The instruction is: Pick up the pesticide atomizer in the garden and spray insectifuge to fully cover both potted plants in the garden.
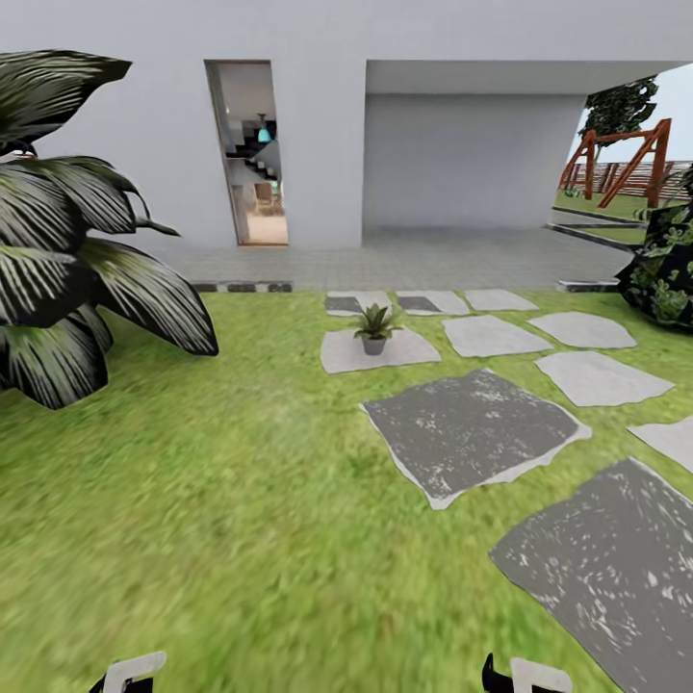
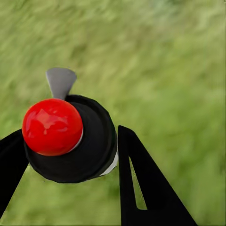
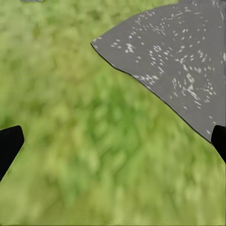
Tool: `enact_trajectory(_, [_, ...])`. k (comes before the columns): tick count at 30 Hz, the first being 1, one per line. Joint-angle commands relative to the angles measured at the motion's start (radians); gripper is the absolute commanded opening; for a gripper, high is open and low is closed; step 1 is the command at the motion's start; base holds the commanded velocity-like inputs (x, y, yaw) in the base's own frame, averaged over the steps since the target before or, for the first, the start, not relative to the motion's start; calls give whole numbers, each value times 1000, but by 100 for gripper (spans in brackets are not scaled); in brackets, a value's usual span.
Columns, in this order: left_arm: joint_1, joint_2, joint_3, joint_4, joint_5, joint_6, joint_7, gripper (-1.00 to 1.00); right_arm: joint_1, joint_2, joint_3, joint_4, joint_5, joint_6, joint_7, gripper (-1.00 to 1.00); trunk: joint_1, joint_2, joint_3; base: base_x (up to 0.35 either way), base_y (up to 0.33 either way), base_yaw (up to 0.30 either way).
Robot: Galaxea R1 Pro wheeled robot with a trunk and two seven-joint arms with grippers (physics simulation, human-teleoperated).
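Pesticide atomizer [image 2: 70,141] clamped within left end effector [image 2: 66,155]; right end effector [image 3: 113,146] spread wide, empty.

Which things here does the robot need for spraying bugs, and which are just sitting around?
For the job:
- pesticide atomizer, gripped in the left tool
- potted plant on a pale stepping stone
- garden lawn

Just around:
- big striped-leaf plant
- wooden swing frame
- house doorway
- right tool, open, holding nothing
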Motion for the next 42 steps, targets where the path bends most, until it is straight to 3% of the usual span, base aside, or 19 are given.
enact_trajectory(1, [-1, 0, 2, 1, -1, -3, 1, -100, -1, 1, 9, 1, -10, -4, -2, 100, 0, 0, -1, 339, 138, 0])
enact_trajectory(42, [0, -5, 2, 2, 1, -3, 1, -100, -1, 1, 9, 1, -10, -4, -2, 100, 0, 0, 1, 339, 123, -27])
